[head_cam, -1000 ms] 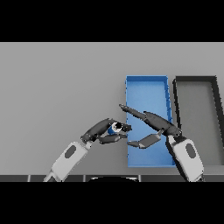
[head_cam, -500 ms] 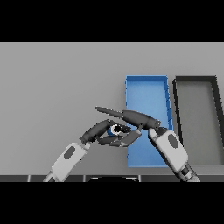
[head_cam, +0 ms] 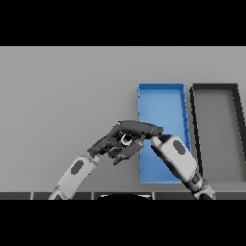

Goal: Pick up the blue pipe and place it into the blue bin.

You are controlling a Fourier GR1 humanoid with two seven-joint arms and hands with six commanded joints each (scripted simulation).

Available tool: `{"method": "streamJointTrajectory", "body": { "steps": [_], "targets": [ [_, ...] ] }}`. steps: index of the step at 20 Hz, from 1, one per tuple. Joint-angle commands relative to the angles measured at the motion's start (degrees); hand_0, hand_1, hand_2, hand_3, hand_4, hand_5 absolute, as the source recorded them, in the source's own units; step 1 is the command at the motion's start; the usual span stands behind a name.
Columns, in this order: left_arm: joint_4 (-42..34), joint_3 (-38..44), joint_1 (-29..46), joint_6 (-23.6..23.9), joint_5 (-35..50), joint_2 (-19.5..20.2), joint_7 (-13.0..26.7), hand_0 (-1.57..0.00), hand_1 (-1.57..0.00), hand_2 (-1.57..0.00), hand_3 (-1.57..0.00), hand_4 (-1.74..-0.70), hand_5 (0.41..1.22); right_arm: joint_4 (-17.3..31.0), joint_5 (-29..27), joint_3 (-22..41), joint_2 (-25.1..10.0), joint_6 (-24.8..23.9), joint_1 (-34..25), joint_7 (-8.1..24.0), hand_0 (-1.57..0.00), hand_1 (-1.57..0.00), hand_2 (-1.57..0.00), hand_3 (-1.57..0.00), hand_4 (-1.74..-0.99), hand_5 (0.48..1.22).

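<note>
The pipe (head_cam: 126,139) sits between both hands just off the blue bin's (head_cam: 161,98) left wall, at about 9 o'clock from the bin's centre; only a small blue-and-white part shows. The left hand (head_cam: 106,143) has its fingers curled around the pipe from 9 o'clock, while the right hand (head_cam: 137,129) lies over it with fingers curled around it. A black bin (head_cam: 215,88) stands on the grey surface (head_cam: 62,91) at 3 o'clock of the blue bin.

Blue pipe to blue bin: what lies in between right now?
In the head view, only the right hand and its wrist lie between the blue pipe and the blue bin; no other object shows there. The left hand is at the pipe too.
</note>
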Motion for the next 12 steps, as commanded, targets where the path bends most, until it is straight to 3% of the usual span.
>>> {"method": "streamJointTrajectory", "body": {
  "steps": [1,3,4,6,9,10,12],
  "targets": [
    [-0.1,0.7,0.3,0.0,1.1,-1.0,-0.6,-1.25,-1.22,-1.12,-1.17,-1.66,1.221,-0.1,-1.5,0.4,0.0,-0.6,0.5,-0.8,-1.29,-1.29,-1.3,-1.18,-1.495,0.826],
    [-0.4,1.3,1.3,-0.5,2.9,-1.7,-5.5,-1.36,-1.34,-1.25,-1.31,-1.69,1.221,-0.5,-0.2,1.2,0.0,-1.1,1.6,-1.6,-1.39,-1.39,-1.4,-1.32,-1.452,0.968],
    [-0.6,1.6,1.3,-0.6,3.1,-1.9,-5.8,-1.4,-1.39,-1.31,-1.36,-1.7,1.221,-0.8,2.4,0.9,-0.8,-0.6,1.5,-4.6,-1.43,-1.42,-1.43,-1.37,-1.441,1.019],
    [-0.9,1.6,1.4,-0.8,3.1,-1.5,-4.8,-1.46,-1.45,-1.37,-1.44,-1.71,1.221,-1.5,5.8,1.8,-1.2,-0.4,1.7,-6.3,-1.48,-1.48,-1.48,-1.44,-1.457,1.092],
    [-0.5,2.4,1.2,-1.2,4.1,-1.1,-5.7,-1.52,-1.51,-1.39,-1.5,-1.73,1.221,-1.9,5.4,2.1,-0.8,-1.1,2.3,-6.3,-1.52,-1.52,-1.53,-1.51,-1.475,1.155],
    [-1.0,2.1,1.1,-1.0,3.5,-0.9,-6.1,-1.43,-1.35,-1.22,-1.33,-1.65,1.221,-2.2,4.2,1.6,-1.1,-1.4,2.6,-7.0,-1.53,-1.53,-1.53,-1.52,-1.48,1.168],
    [-0.5,1.3,-0.5,-1.9,0.4,1.2,-7.2,-0.93,-0.87,-0.78,-0.85,-1.41,1.221,-1.9,2.5,1.3,-0.7,-2.1,1.8,-4.1,-1.55,-1.55,-1.55,-1.54,-1.487,1.187]
  ]
}}
